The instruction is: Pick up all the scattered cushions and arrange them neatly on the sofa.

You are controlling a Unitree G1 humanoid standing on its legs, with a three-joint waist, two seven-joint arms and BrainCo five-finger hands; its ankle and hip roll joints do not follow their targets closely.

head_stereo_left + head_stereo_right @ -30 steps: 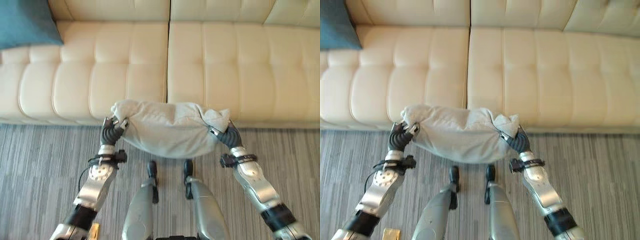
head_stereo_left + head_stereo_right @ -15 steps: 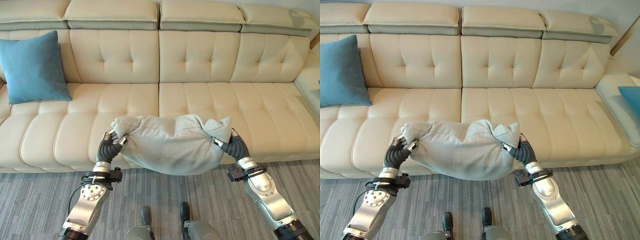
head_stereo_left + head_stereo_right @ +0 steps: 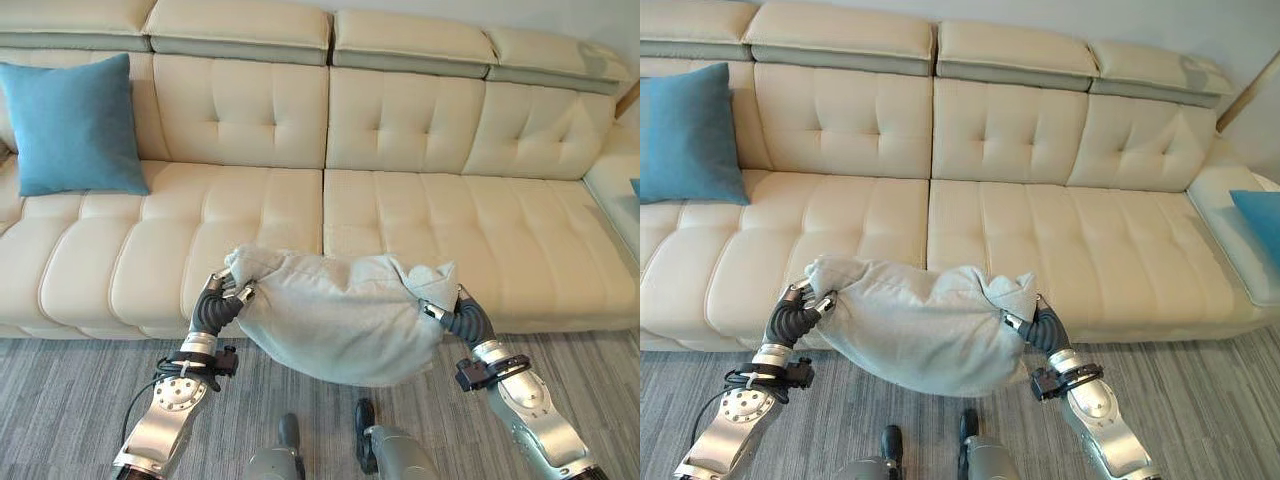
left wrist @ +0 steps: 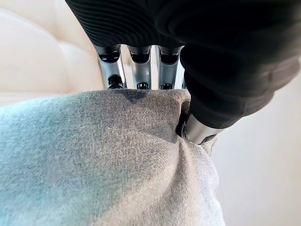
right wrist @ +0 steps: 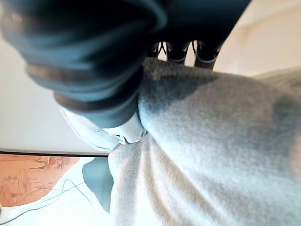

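Gripping grey cushion (image 3: 340, 320), both hands, before sofa (image 3: 420, 210)

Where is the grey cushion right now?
In the left eye view the grey cushion hangs in the air between the left hand and the right hand, each gripping one end, in front of the cream sofa, over its front edge.

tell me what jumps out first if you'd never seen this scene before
The eye lands on the grey cushion sagging in mid-air between the left hand and the right hand, each gripping one end, just in front of the seat edge. Behind it the long cream sofa spans the view, with a blue cushion propped upright against its backrest at the robot's far left.
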